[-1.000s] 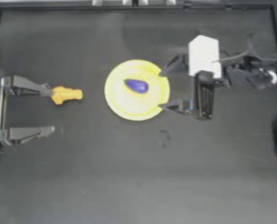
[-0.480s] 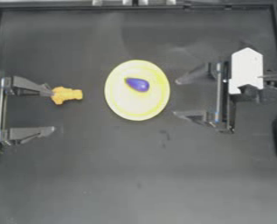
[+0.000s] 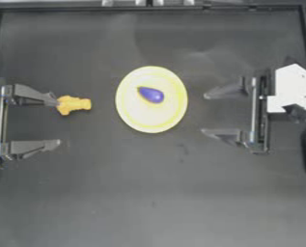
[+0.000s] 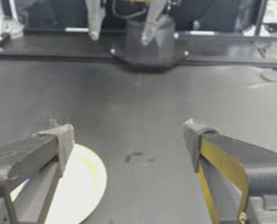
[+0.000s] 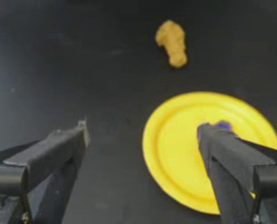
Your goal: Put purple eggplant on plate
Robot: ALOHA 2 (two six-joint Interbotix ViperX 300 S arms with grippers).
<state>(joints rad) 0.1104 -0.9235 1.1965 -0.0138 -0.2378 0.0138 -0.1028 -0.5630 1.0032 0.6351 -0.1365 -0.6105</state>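
Observation:
The small purple eggplant (image 3: 151,94) lies on the yellow plate (image 3: 151,118) at the table's middle, toward the plate's far half. In the right wrist view only a sliver of the eggplant (image 5: 224,125) shows behind one jaw, with the plate (image 5: 181,148) beyond. My right gripper (image 3: 213,113) hangs open to the right of the plate, apart from it, holding nothing. My left gripper (image 3: 52,120) rests open at the table's left edge. In the left wrist view a part of the plate (image 4: 82,188) peeks out beside a jaw.
An orange-yellow lumpy object (image 3: 72,104) lies left of the plate, right by the left gripper's far finger (image 3: 33,94); it also shows in the right wrist view as the lumpy object (image 5: 172,42). Dark table rims run along the far side (image 3: 152,6).
The right gripper has drawn back to the right, away from the plate, staying open. The eggplant stays on the plate. The left arm has not moved.

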